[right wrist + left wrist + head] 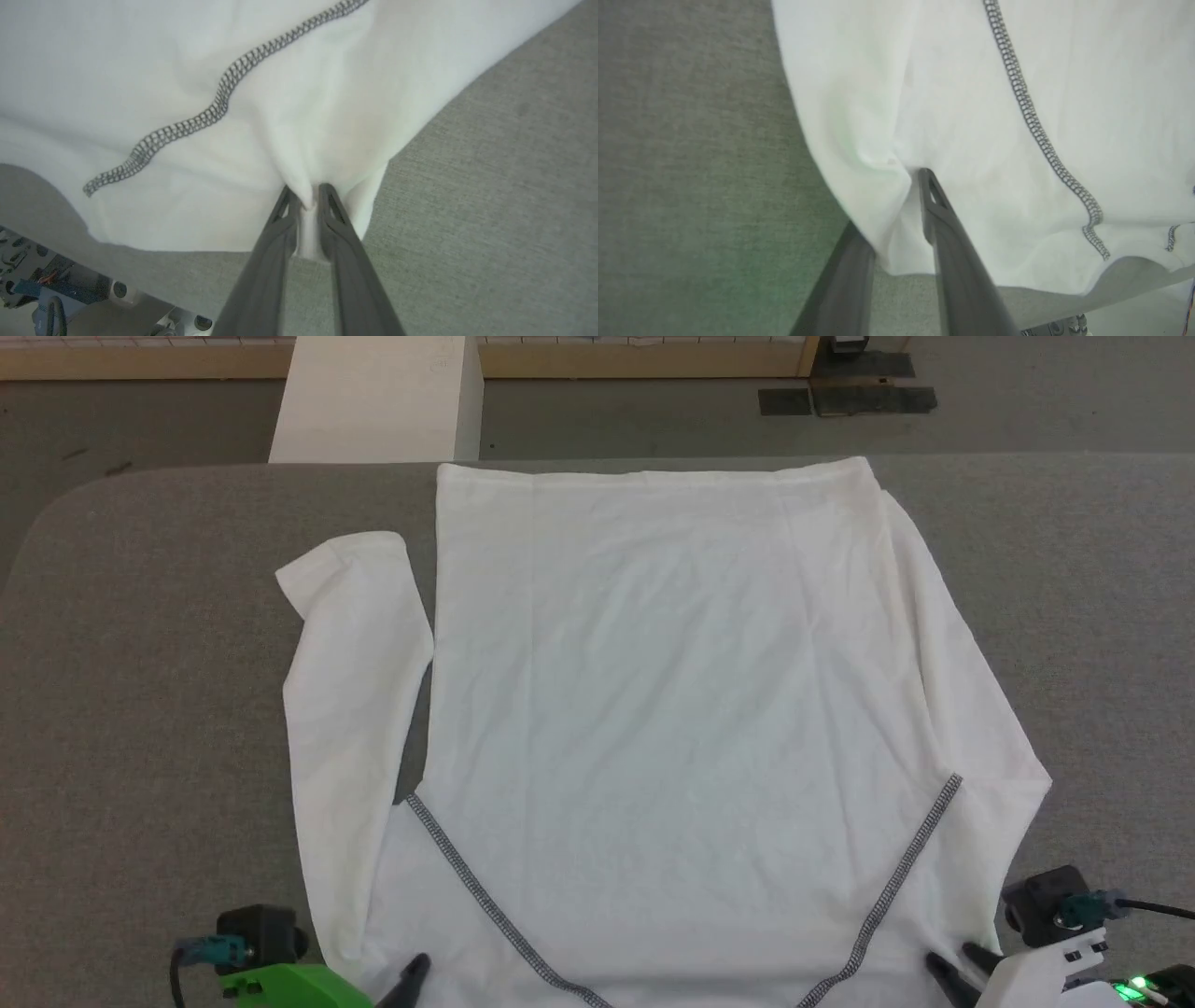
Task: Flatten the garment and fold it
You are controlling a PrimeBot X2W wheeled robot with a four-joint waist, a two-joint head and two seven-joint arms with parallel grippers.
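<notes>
Shirt (672,709): long axis from near table (140,709) edge to far edge, ahead of both hands.
Left hand (896,219): spread, shoulder cloth between fingers.
Right hand (308,196): spread, shoulder fold between fingers.

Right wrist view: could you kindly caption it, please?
Right gripper open around a fold of the garment on the table.

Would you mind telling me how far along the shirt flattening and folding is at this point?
Done: the garment lies spread nearly flat on the table, sleeves alongside its body. In hand: the right tool has its jaws apart around fabric at the near edge; the left tool has its jaws apart around the other near corner. Left: no fold is made yet, so all folding remains.
</notes>
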